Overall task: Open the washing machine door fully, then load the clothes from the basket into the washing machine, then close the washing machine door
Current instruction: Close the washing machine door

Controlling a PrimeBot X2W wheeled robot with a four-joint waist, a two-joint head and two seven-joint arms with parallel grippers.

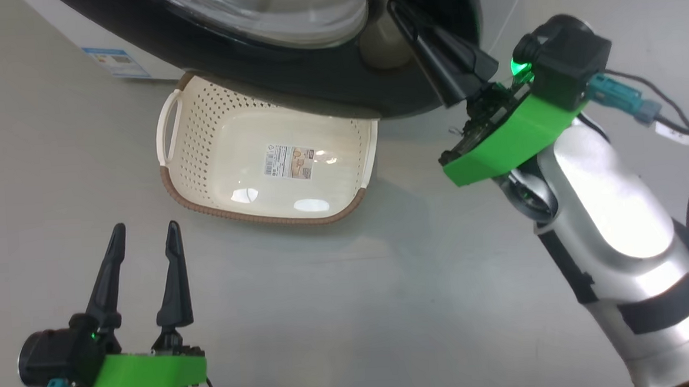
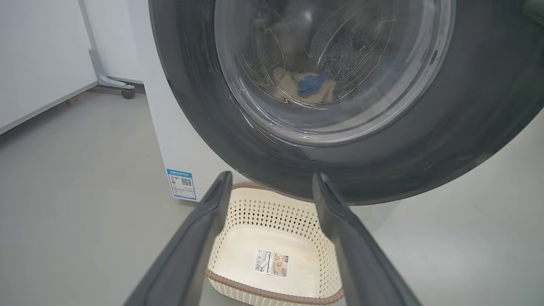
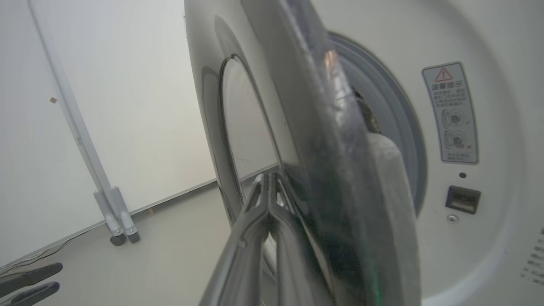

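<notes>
The washing machine door [image 1: 315, 83], black-rimmed with a glass centre, stands ajar over the cream basket [image 1: 199, 124], which holds nothing but its label. Through the door [image 2: 425, 148] glass, pale yellow and blue clothes [image 2: 308, 85] lie in the drum of the white washing machine [image 2: 170, 140]. My right gripper [image 1: 396, 5] is shut, its tips against the door's outer face near the rim. The right wrist view shows that gripper [image 3: 269, 176] pressed to the door [image 3: 306, 127], seen edge-on with a gap to the machine front [image 3: 488, 212]. My left gripper [image 1: 146, 228] hangs open and empty short of the basket [image 2: 263, 212].
A white panel on a wheeled stand [image 2: 125, 91] rises left of the machine; its foot [image 3: 117, 221] rests on the grey floor. A blue sticker [image 1: 116, 61] marks the machine's lower corner. The latch slot [image 3: 462, 199] and a warning label [image 3: 450, 112] sit beside the drum opening.
</notes>
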